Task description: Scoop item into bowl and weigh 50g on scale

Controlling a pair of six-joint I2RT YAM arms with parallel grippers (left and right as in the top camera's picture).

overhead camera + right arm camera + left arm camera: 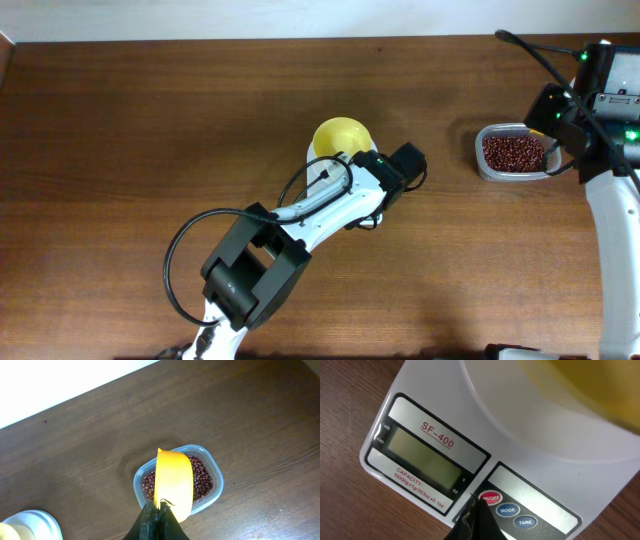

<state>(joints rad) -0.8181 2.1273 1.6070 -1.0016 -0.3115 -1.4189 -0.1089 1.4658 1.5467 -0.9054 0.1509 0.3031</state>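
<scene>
L pincer (474, 519) clenched, tip at red on/off btn (490, 497) of scale (420, 425), pale yellow bowl (342, 137) on scale platform, R pincer (159, 510) gripping yellow scoop (173, 480) over beans (202, 482) in clear tub (138, 482), wood tabletop (120, 150)

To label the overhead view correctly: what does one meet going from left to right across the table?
First the pale yellow bowl, then the clear tub of beans, then the right arm. The left arm overlaps the bowl, so it is left out.
</scene>
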